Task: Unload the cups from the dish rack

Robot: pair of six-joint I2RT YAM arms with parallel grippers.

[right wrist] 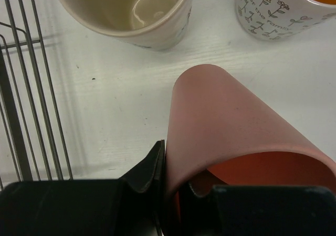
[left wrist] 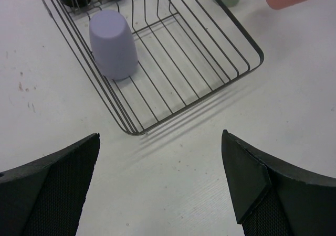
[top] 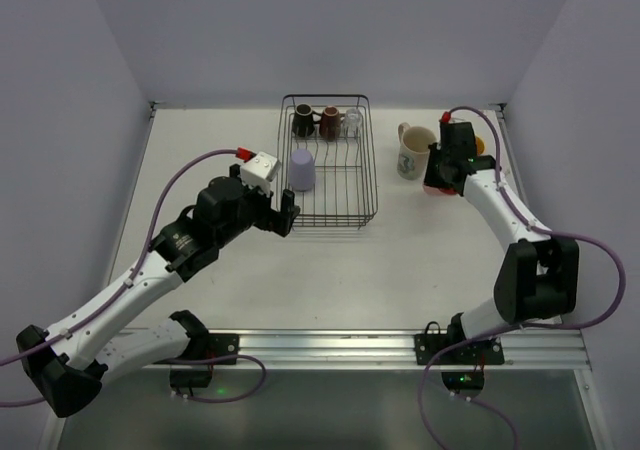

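Note:
The black wire dish rack (top: 367, 175) holds a lavender tumbler (top: 302, 169) upside down, plus a black mug (top: 304, 122), a brown mug (top: 329, 122) and a clear glass (top: 352, 122) at its far end. My left gripper (left wrist: 160, 186) is open and empty over the table just in front of the dish rack's near left corner (left wrist: 131, 130); the lavender tumbler (left wrist: 112, 43) lies ahead. My right gripper (right wrist: 176, 175) is shut on the rim of a pink tumbler (right wrist: 226, 126), one finger inside, right of the rack. A cream mug (right wrist: 126, 8) and an orange-lined printed tumbler (right wrist: 286, 5) stand beyond.
The cream mug (top: 415, 150) stands on the table right of the rack, by the right gripper (top: 443, 175). The orange-lined tumbler (top: 478, 146) shows behind the right wrist. Walls close in the table at the back and sides.

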